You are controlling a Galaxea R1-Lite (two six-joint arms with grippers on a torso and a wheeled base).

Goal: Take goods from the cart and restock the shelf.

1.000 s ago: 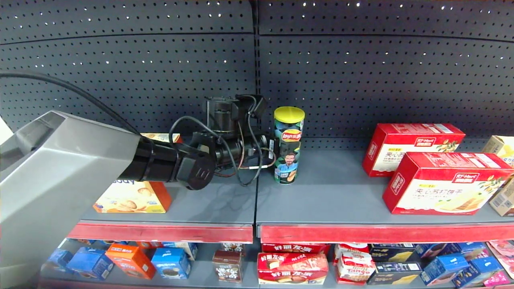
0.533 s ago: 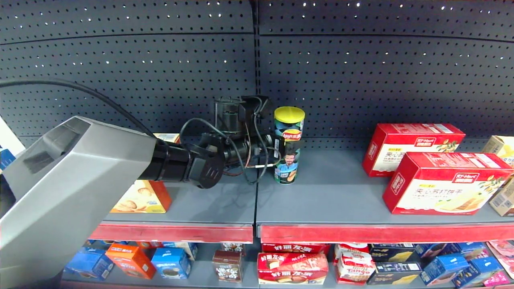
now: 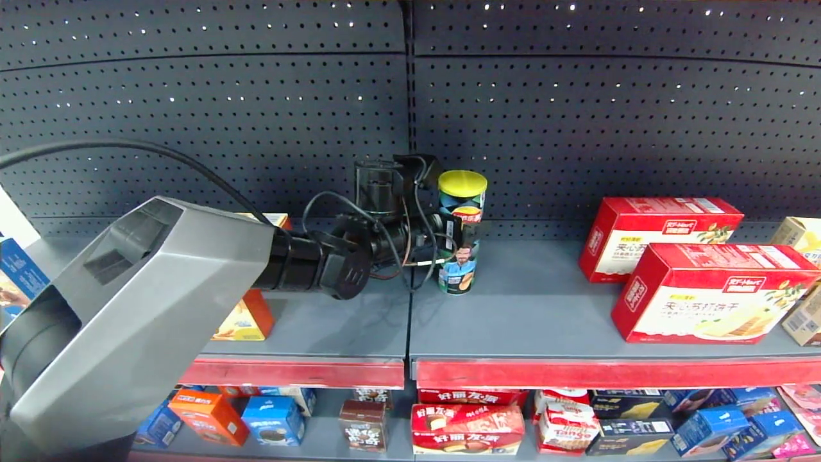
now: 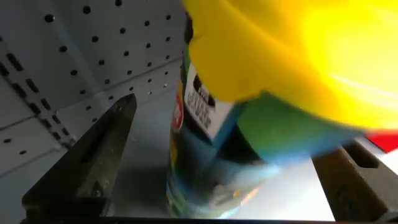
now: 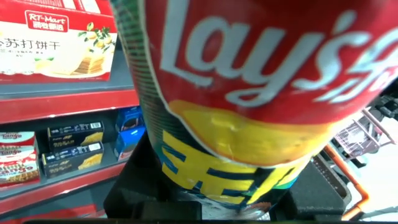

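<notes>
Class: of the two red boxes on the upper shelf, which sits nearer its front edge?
The front red box, rightmost of the two; the rear red box stands behind it.

We list surfaces as they look.

- Chip can (image 3: 462, 269): smooth printed wrap, glossy. Its lid (image 3: 462, 182) is yellow plastic with a soft shine.
- Second chip can (image 5: 249, 93): the same slick printed skin, catching light.
- Shelf board (image 3: 545, 308): grey painted metal, matt and smooth.
- Back panel (image 3: 577, 128): dark perforated sheet metal, matt.
- Price rail (image 3: 577, 373): red plastic, glossy.
- Red boxes (image 3: 712, 292): coated cardboard, lightly sheened.
- Left arm casing (image 3: 147, 301): grey, satin, smooth — we cannot tell metal from plastic.
- Forearm joint (image 3: 321, 273): black, matt, plastic-looking.
- Left gripper (image 4: 230, 134): fingers (image 4: 99, 162) dark and dull — scuffed along the edges.
</notes>
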